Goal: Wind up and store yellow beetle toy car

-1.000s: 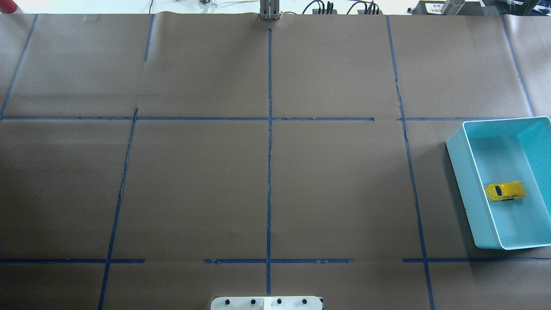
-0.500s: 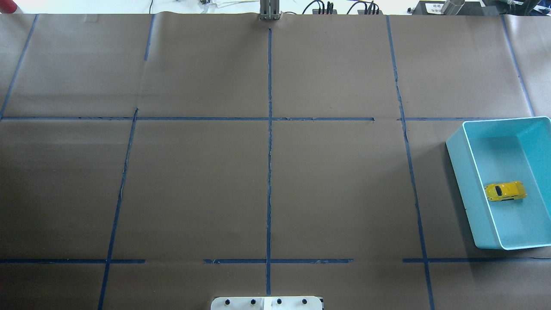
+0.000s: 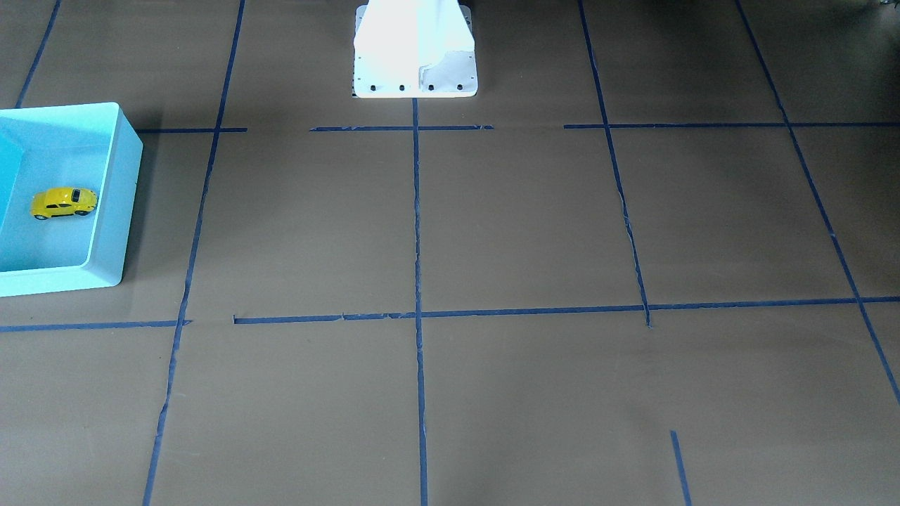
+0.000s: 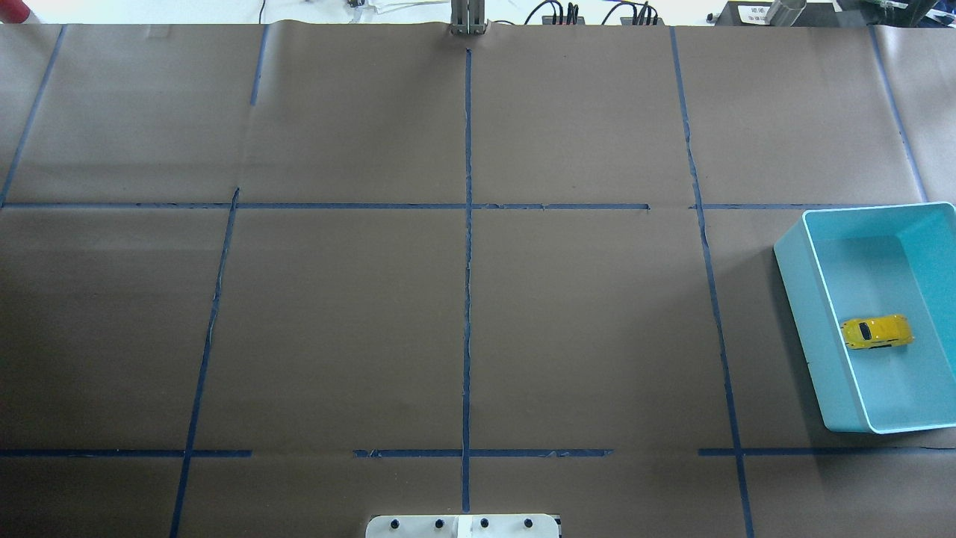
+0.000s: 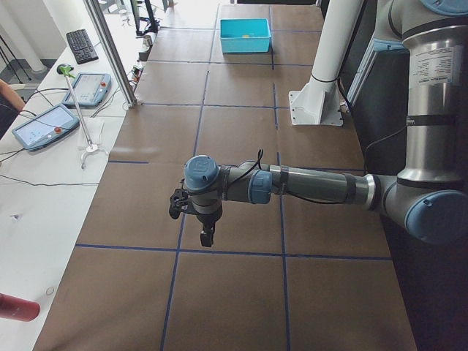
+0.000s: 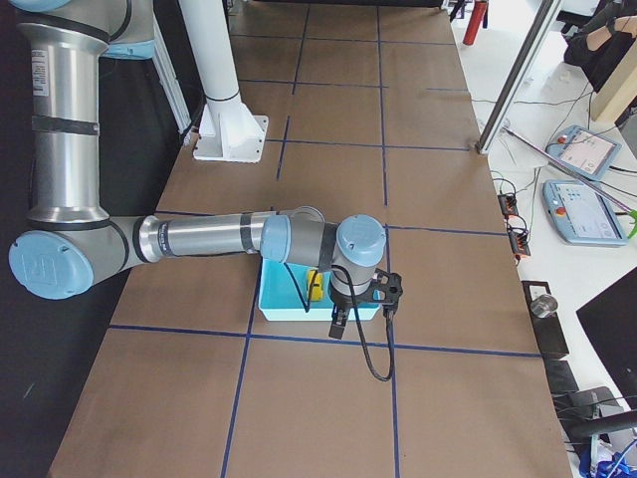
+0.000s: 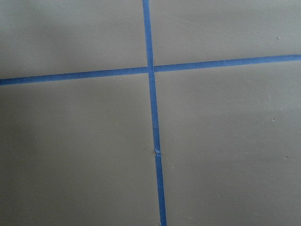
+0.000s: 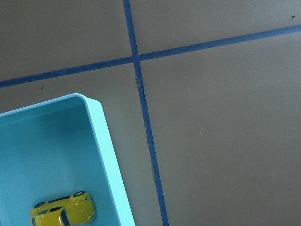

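1. White base plate [image 4: 463,525] at the robot's edge of the brown-papered table [image 4: 336,321]. Neither arm shows in the overhead or front-facing views, so both are probably held high or off to the sides.
2. Left gripper [image 5: 208,235] hangs over a blue tape cross [image 7: 151,69], well apart from the task's things. It shows only in the side view, so I cannot tell if its fingers are spread or pressed together. Its wrist camera shows only paper and tape. Judged parked out of the way.
3. Right gripper [image 6: 338,325] hovers beside the turquoise bin [image 4: 814,321], just beyond its outer edge. Its wrist view takes in one bin corner and the car below. Finger state cannot be told here either. Nothing is seen hanging from it.
4. Yellow beetle toy car [image 4: 877,332] sits upright on its wheels on the bin floor. It is just beside the long wall facing the table's middle, and whether it touches that wall cannot be told. It lies across the bin's length.
5. Judgement: the car lies where storage calls for, free of both grippers. Whether its spring is wound cannot be read from the frames.
6. At the far edge, a grey post [image 4: 468,19] and a cluster of black cables [image 4: 567,13], clear of the work.
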You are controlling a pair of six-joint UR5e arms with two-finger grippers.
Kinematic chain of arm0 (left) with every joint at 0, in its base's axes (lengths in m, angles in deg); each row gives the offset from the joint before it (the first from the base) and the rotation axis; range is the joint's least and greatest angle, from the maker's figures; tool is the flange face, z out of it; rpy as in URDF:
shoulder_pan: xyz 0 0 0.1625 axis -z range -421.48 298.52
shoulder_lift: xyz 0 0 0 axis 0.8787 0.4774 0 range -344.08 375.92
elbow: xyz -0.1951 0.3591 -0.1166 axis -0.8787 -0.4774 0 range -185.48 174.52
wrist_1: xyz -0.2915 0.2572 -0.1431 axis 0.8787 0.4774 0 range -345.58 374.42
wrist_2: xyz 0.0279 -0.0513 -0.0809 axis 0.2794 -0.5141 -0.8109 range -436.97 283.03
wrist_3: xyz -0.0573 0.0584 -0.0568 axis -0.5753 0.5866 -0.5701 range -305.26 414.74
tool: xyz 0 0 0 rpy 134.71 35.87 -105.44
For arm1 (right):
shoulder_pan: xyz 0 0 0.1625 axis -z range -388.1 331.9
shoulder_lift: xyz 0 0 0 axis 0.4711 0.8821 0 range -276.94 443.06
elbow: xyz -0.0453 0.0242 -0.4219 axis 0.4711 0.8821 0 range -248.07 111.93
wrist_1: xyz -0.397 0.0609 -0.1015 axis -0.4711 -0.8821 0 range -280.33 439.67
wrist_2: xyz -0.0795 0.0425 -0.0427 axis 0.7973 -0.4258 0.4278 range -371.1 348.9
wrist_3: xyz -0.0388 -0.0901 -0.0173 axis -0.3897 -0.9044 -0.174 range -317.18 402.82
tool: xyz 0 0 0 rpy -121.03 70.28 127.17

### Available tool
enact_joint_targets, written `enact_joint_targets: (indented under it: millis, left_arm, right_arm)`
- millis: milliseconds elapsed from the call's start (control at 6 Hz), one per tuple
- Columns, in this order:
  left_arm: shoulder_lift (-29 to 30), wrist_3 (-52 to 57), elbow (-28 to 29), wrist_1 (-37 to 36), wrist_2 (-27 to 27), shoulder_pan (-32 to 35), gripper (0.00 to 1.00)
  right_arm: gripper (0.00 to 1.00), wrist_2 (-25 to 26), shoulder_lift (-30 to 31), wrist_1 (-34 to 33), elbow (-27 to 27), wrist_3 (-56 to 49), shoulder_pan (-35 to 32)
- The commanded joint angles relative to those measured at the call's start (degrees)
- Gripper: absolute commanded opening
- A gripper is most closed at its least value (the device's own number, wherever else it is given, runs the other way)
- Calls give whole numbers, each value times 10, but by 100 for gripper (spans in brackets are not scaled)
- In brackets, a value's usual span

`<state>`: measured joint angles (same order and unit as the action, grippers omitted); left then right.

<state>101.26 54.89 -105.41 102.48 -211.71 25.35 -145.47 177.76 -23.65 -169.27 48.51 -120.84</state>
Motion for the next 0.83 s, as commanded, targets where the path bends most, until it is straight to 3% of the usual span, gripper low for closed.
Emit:
enact_joint_targets:
  millis: [0,167,667]
  left_arm:
    - [0,1,-1,0,0,0,100]
    - [0,1,-1,0,0,0,100]
    - [-3,3,-2,0,-1,2,100]
  right_arm:
    - [100,2,33,62,-8,-30,-14]
    - [100,3,71,124,-5,-29,-14]
    - [100,8,73,127,1,-34,-14]
